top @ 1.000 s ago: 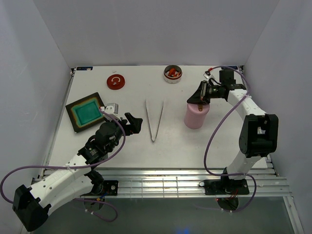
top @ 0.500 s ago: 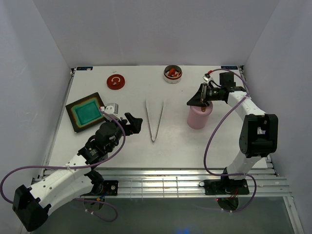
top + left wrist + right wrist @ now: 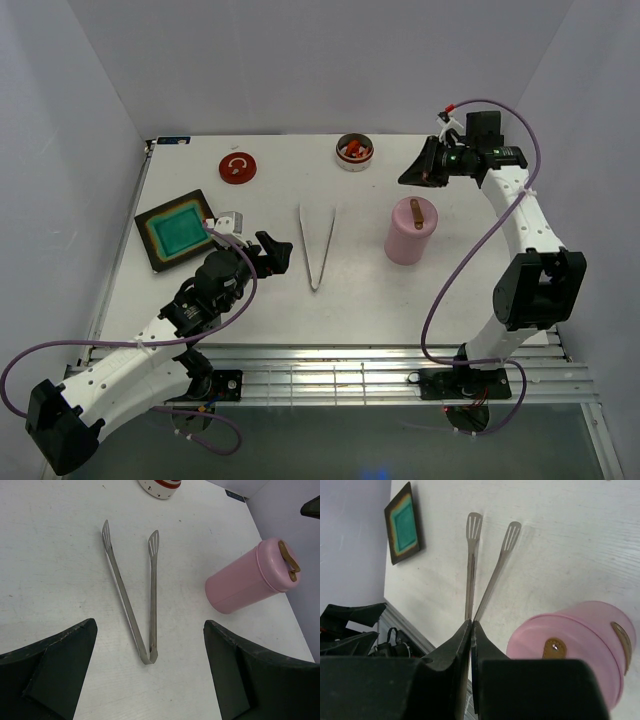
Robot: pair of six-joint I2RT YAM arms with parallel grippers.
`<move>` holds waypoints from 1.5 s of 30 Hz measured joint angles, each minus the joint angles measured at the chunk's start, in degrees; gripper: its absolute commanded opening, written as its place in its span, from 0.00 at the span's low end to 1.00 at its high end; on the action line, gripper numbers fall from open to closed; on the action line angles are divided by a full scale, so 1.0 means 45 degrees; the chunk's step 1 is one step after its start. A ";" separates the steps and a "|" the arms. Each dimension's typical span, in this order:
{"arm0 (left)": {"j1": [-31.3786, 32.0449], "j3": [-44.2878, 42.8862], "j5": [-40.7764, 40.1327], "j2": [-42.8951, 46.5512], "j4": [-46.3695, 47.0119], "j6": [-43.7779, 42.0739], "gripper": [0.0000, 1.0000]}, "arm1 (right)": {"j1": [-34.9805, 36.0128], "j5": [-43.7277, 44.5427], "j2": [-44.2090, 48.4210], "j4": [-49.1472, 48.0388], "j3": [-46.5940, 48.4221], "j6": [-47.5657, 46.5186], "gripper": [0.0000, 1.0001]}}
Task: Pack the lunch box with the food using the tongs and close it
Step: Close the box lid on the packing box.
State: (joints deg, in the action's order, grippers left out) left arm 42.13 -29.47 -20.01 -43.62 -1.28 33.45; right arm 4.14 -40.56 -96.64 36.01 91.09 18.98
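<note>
Table (image 3: 380, 300): white, flat, walled on three sides.
- Tray (image 3: 178, 229): black, square, teal inside; left side, lying askew.
- Red disc (image 3: 237, 167): round, flat; far left of centre.
- Bowl (image 3: 354, 166): round, white; far centre.
- Tongs (image 3: 152, 595): silvery, V-shaped; centre, joint toward the near edge, tips spread toward the far edge.
- Pink canister (image 3: 407, 232): upright, brown strap on its lid; right of the tongs, apart from them.

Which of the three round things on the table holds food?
The small white bowl at the far edge, with orange-red pieces inside. The pink canister is lidded; the red disc is flat.
</note>
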 measured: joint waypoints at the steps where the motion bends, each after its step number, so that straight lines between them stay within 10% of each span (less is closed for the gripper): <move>1: 0.0000 0.0000 0.0000 0.0010 0.0000 0.0000 0.98 | 0.0000 0.0291 0.0194 0.0107 0.0000 -0.0049 0.08; 15: 0.0000 0.0000 0.0219 -0.0087 0.0005 0.0000 0.98 | 0.0549 0.4590 0.1200 0.1452 -0.1486 -0.1078 0.08; 45: 0.0000 0.0000 0.0257 -0.0461 0.0330 0.0000 0.98 | 0.1637 0.6042 -0.0471 0.2943 0.0763 -0.1326 0.08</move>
State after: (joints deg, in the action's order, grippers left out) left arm 42.13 -29.47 -18.85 -45.69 0.21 33.45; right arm 11.51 -13.37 -98.76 49.25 94.52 13.02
